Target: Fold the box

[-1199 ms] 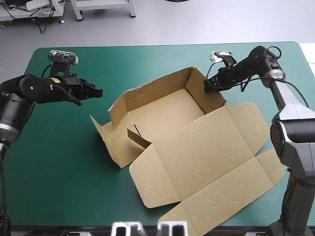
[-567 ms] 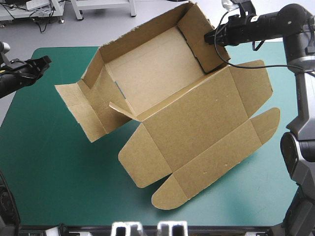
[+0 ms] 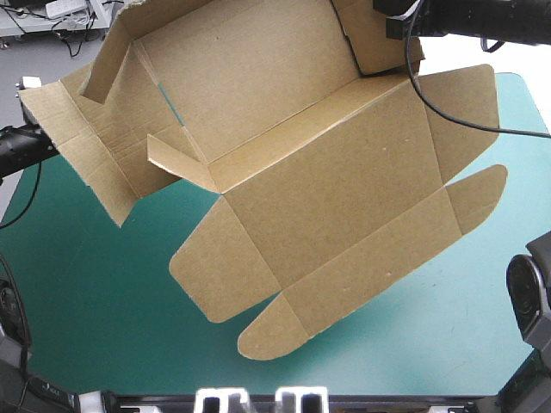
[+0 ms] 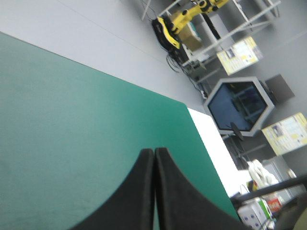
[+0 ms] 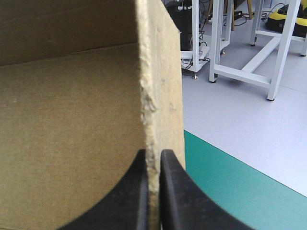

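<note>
1. High view shows the whole brown box [image 3: 327, 172] held up in the air over the teal-green cover [image 3: 86, 310], filling most of the frame. The tray part, its walls raised, is toward the far side. The lid lies open and flat toward the near right with its flaps spread out.
2. High view also shows an unfolded flap at the tray's left end and 1 small inner flap jutting out at the tray's near-left corner. Neither wrist view shows these.
3. High view places the right gripper [image 3: 393, 26] at the tray's far-right corner, on the right end wall. How its fingers sit is hard to read from there.
4. Right wrist view settles that. The 2 black fingers stand nearly together, with the raw edge of that wall pinched between them. On one side of the gripper is the tray's brown inside. On the other, lower down, is a strip of the cover. The lid and flaps are outside this view.
5. Left wrist view shows the left gripper [image 4: 154, 151] with its 2 fingers pressed together into 1 pointed arch, with nothing between them. Ahead of it lies only bare cover running to an edge, and none of the board shows.
6. High view gives the left gripper only as a black shape at the cover's left edge, running in behind the box's left flap. Whether it touches the board cannot be told.
</note>
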